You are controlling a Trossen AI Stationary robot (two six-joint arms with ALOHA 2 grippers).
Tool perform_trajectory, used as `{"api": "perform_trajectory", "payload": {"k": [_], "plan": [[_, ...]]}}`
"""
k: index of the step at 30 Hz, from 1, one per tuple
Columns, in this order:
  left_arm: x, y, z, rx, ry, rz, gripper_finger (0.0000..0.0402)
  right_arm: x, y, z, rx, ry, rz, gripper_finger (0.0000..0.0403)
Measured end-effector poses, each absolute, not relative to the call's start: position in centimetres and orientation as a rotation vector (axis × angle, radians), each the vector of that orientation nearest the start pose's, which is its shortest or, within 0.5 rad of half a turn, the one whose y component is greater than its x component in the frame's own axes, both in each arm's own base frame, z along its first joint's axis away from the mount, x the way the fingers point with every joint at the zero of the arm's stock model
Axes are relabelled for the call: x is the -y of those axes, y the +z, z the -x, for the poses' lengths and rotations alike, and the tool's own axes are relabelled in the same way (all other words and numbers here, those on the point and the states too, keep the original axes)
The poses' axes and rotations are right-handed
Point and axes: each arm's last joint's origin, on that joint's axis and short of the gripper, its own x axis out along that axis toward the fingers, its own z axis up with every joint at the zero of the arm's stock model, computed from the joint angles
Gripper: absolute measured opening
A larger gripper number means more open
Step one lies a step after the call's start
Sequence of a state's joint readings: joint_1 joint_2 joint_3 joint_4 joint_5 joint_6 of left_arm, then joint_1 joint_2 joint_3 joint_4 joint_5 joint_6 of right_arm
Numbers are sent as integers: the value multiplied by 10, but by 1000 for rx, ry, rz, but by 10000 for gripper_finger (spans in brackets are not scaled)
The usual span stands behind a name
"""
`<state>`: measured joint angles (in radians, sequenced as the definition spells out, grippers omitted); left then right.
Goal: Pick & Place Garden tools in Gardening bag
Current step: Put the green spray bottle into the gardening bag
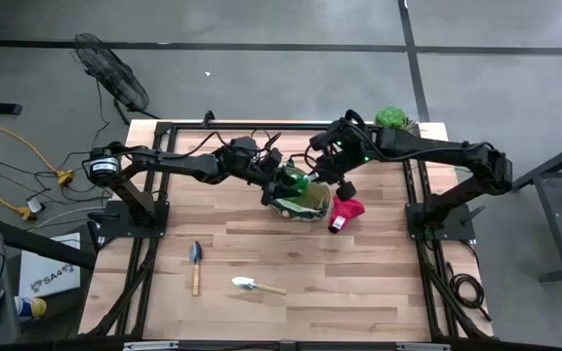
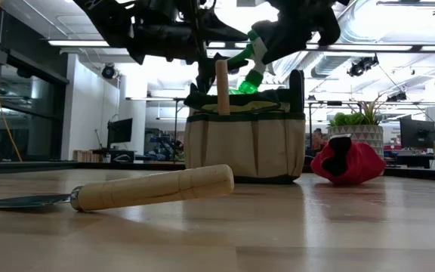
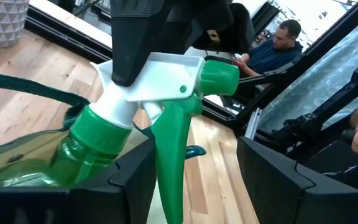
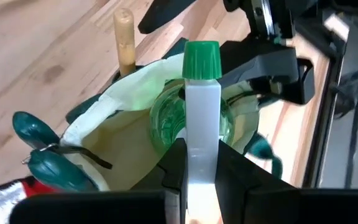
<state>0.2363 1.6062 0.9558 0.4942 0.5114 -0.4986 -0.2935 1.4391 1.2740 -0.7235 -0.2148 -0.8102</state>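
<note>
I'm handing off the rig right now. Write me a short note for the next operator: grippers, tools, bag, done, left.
Right gripper: shut on the spray bottle head, holding it over the bag.
Left gripper: open, its fingers either side of the bottle's trigger.
Done: a wooden-handled tool and green-handled shears are in the bag.
Left: lower and release the bottle; red item beside the bag, dark-bladed trowel and pale trowel on the table.

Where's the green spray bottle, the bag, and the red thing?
Green plastic spray bottle (image 4: 201, 60): right wrist view, on its green nozzle cap.
Tan fabric gardening bag (image 2: 244, 147): low view, on its front pocket panel.
Red item (image 2: 357, 162): low view, on its red side.
</note>
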Motion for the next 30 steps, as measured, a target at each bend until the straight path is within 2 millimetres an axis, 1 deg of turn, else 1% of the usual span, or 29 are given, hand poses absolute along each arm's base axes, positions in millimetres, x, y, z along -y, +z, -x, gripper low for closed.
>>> {"api": "perform_trajectory", "payload": {"k": [5, 9, 14, 16, 19, 27, 30], "plan": [[-69, 252, -346, -208, -219, 525, 212, 79, 309, -280, -905, 234, 430, 41], [-69, 252, -346, -199, -222, 491, 212, 78, 316, -275, -962, 211, 345, 41], [-74, 263, -341, -156, -239, 421, 212, 78, 325, -272, -1001, 140, 252, 41], [-80, 268, -335, -159, -217, 379, 212, 78, 325, -271, -1011, 122, 213, 41], [-88, 282, -324, -122, -175, 287, 212, 78, 324, -271, -1022, 87, 163, 41], [-111, 306, -294, -81, -82, 134, 212, 78, 325, -272, -1019, 0, -3, 41], [-118, 311, -285, -75, -50, 83, 212, 78, 323, -274, -1020, -14, -39, 41]]}}
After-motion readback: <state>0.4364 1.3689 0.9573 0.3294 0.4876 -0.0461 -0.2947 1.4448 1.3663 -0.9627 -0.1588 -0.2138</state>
